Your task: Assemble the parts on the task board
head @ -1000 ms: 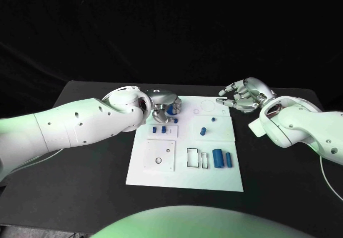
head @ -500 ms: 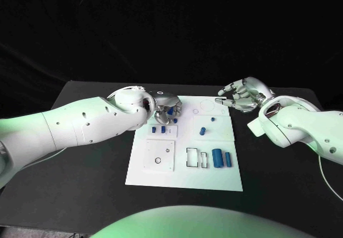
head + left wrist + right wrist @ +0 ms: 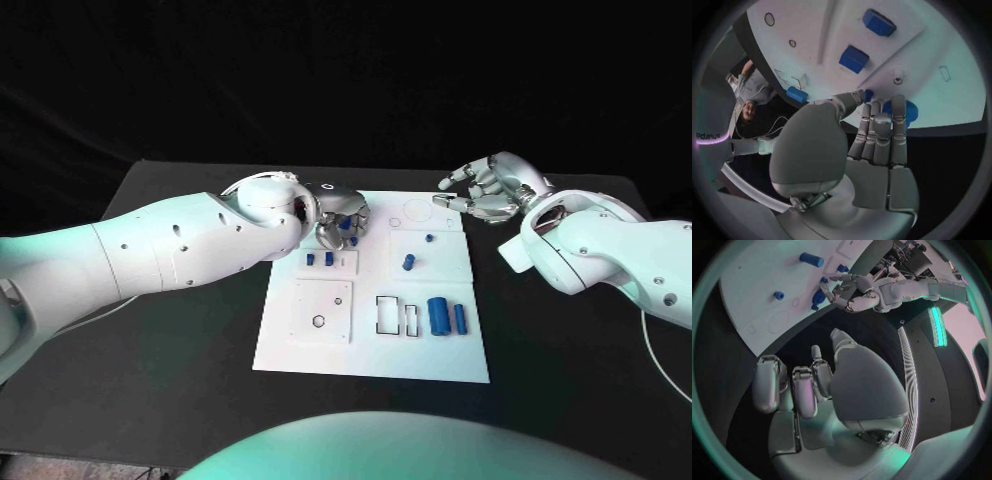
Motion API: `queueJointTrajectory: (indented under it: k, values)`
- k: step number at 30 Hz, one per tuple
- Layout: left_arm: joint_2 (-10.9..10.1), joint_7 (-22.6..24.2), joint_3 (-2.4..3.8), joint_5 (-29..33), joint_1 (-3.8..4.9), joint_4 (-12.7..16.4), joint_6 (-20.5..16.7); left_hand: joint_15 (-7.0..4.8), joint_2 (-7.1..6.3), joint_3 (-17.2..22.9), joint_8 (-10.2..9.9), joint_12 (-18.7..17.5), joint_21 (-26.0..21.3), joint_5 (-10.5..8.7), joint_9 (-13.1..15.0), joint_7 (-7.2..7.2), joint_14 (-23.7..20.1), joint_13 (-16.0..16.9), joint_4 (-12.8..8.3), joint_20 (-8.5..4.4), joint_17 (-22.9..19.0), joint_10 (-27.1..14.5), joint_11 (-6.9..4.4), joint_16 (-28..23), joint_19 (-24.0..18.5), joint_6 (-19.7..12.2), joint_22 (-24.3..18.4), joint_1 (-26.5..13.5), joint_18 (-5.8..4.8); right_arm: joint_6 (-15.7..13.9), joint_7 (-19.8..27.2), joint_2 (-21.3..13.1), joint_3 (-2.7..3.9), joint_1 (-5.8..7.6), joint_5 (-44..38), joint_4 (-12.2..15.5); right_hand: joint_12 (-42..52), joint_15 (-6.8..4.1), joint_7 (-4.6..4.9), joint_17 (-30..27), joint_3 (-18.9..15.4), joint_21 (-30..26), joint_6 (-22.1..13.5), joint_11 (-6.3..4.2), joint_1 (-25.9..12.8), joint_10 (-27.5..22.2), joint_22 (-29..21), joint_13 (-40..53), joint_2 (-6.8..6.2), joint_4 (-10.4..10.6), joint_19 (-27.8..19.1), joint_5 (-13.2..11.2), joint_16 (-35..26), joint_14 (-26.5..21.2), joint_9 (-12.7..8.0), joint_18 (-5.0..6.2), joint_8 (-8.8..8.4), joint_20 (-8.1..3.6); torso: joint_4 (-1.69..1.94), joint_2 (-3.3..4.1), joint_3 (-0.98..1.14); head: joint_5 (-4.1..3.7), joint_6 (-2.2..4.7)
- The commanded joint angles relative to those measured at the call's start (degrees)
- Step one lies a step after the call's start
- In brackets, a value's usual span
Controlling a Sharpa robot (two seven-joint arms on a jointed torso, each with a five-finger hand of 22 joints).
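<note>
White task board (image 3: 372, 350) lies at the centre of my black worktop (image 3: 173, 340). At its 11 o'clock corner, my left robot hand (image 3: 338, 221) reaches for a blue part (image 3: 900, 111). My right robot hand (image 3: 488, 190) hovers at 1 o'clock, fingers loosely curled, empty.

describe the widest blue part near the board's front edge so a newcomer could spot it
Start at the white task board mid-table and go to its near right quarter, beside the dark rectangular cutouts. Two blue cylinders lie there side by side; the target blue part is the fatter one, next to the cutouts.
</note>
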Motion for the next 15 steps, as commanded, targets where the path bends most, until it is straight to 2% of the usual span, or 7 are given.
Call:
queueJointTrajectory:
  k: [1, 4, 15]
  values:
    - [0.3, -0.1, -0.02, -0.5, 0.03, -0.1, 1.6, 0.02, 0.54, 0.5, -0.3, -0.3, 0.3, -0.24, -0.1, 0.0, 0.3, -0.1, -0.1, -0.21, 0.0, 0.5, 0.04, 0.4, 0.2, 0.5, 0.1, 0.2, 0.84, 0.1, 0.6, 0.0, 0.0, -0.04, -0.5, 0.1, -0.1, -0.23, -0.04, 7.2, 0.4, -0.3, -0.4, -0.01, -0.3, -0.1, 4.0, 1.8, 0.04, 0.0, -0.2, 0.0, -0.1, 4.2, 0.1, 0.77, 0.4, 0.1, 0.02, -0.02, -0.05, 0.08, -0.06]
    - [0.5, -0.1, -0.12, -0.5, 0.02, -0.4, 1.8, 0.0, 0.65, 0.5, -0.4, -0.4, 0.5, -0.31, -0.2, 0.03, 0.6, -0.2, -0.3, -0.23, 0.5, 0.9, -0.01, 0.7, 0.1, 0.9, 0.2, 0.2, 0.83, 0.0, 0.6, -0.1, 0.0, -0.04, -0.5, 0.2, -0.1, -0.23, -0.04, 7.2, 0.4, -0.3, -0.4, -0.01, -0.3, -0.1, 4.0, 1.8, 0.04, 0.0, -0.2, 0.0, -0.1, 4.2, 0.1, 0.77, 0.4, 0.1, 0.03, -0.02, 0.01, 0.11, -0.1]
    - [0.9, -0.3, -0.34, -0.5, 0.01, -1.0, 2.2, -0.23, 1.05, 0.7, -0.8, -0.3, 1.2, -0.41, -0.4, -0.06, 2.2, -0.3, -0.7, -0.38, 3.0, 2.1, -0.31, 2.2, 0.3, 1.6, 0.6, 0.3, 0.85, 0.1, 0.6, -0.1, 0.0, -0.04, -0.5, 0.2, -0.1, -0.23, -0.04, 7.2, 0.4, -0.3, -0.4, -0.01, -0.3, -0.1, 4.0, 1.8, 0.04, 0.0, -0.2, 0.0, -0.1, 4.2, 0.1, 0.77, 0.4, 0.1, -0.01, -0.01, 0.0, -0.03, -0.11]
